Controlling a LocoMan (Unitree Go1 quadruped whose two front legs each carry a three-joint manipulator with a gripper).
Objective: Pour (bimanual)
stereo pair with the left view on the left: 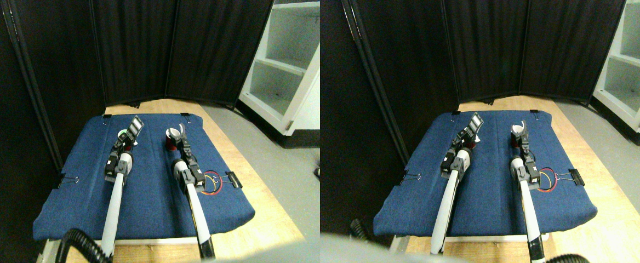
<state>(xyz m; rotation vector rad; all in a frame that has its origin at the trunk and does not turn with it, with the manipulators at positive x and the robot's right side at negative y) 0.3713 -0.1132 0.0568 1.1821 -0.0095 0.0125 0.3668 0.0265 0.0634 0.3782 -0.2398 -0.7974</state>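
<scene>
Blue denim-like cloth [150,192] covers most of a wooden tabletop [268,203] at the centre of the frame, held at its edges by black binder clips, one at the left edge [63,179] and one at the right edge [233,179].

Left manipulator [114,203] rises from the bottom edge, left of centre, as a pale limb ending in a dark left gripper [133,127] over the upper part of the cloth. Its jaws point toward the top of the frame. A dark red cup [128,146] with a white patch beside it shows just below the jaw tips, largely hidden by the gripper body; whether the jaws are clamped on it cannot be determined.

Right manipulator [195,208] rises from the bottom edge, right of centre, ending in the right gripper [180,134]. A second dark red cup with a white rim [172,137] stands on the cloth at centre frame, touching the left side of this gripper. One jaw stands against the cup's rim, but the jaw state cannot be determined at this image scale.

The two cups are near each other in the upper half of the cloth, apart, the left one slightly lower in the frame.

Red and yellow wires [213,185] form a loop on the cloth just right of the right manipulator. Black curtains fill the upper frame. A white shelving unit [287,60] stands at upper right on grey floor [260,137].
</scene>
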